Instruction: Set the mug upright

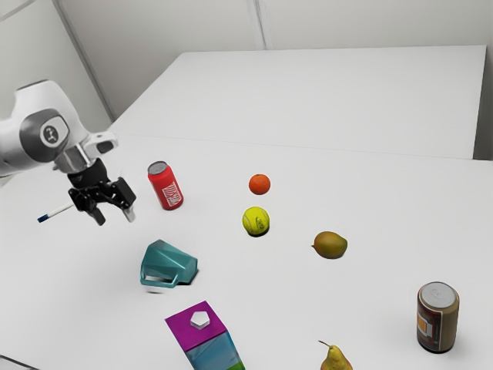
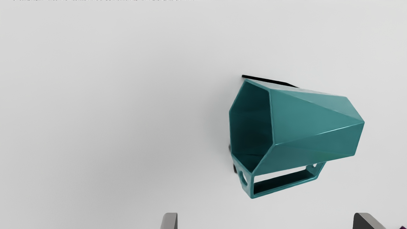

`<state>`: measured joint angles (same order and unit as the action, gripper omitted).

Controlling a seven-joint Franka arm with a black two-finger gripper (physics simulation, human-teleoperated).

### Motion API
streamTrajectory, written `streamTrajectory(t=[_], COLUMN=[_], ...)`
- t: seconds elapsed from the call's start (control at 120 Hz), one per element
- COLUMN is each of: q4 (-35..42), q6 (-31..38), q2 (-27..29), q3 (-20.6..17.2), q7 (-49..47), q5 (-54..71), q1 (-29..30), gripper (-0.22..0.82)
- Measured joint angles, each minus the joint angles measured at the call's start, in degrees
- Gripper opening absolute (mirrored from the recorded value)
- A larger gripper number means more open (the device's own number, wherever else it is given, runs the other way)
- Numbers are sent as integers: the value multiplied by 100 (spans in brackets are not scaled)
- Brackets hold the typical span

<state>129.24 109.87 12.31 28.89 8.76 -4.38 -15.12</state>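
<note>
Hand (image 1: 115,219) open and empty, fingers wide apart, held over bench (image 1: 277,308), well apart from mug. Mug (image 1: 173,264) lying on its side on bench, between red can (image 1: 166,186) and carton (image 1: 206,338); mouth toward the exterior view's left, handle (image 2: 284,184) out at the flank.

Probably light and stiff, likely ceramic or hard plastic; smooth flat facets, so maybe slippery, possibly fragile if dropped. Best hold: across the body, on opposite facets, clear of the handle. Rim (image 2: 272,117) also pinchable, but liable to pivot. Still to do: grip, lift a little, turn mouth up, set down on base (image 2: 357,127). Watch for rolling onto handle.

Counts: one mug, two cans (red plus brown can (image 1: 437,317)), one carton, one tennis ball (image 1: 256,221), one orange (image 1: 259,184), one mango-like fruit (image 1: 330,245), one pear (image 1: 336,358), one marker (image 1: 55,213).
</note>
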Motion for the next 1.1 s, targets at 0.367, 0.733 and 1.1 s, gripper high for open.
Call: streamTrajectory(t=[0.367,0.733,1.1], q4=[557,696,897], q6=[1478,1513,780], q2=[-671,-1178,-1217], q3=[337,512,512], q7=[960,2309,3271], q5=[-1643,-3417,-4257], q1=[-35,46,12], gripper=[60,60,60])
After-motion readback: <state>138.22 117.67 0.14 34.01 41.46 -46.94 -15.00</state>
